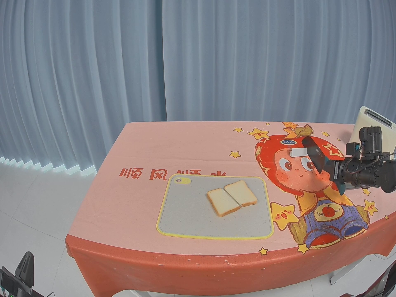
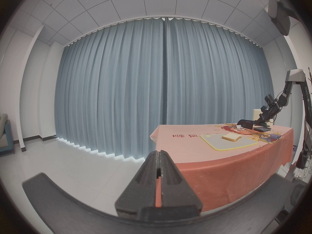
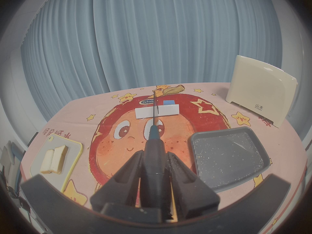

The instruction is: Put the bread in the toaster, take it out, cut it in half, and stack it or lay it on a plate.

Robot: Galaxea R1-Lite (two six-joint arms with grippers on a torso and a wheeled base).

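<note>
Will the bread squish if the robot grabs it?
Probably light and soft: the bread halves look thin and lie flat on the board, so a hard pinch may dent them. Pushed, they'd likely slide, not roll.

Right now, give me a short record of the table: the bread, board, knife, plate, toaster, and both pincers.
bread halves: two, side by side and touching, flat on the cutting board
cutting board: grey with a yellow rim, near the table's front edge
knife: held above the cloth, well apart from the bread
right pincer: shut on the knife's handle
plate: dark grey tray beside the toaster, bread not yet on it
toaster: cream, at the table's far right
left pincer: shut, low, off the table's left side
</note>
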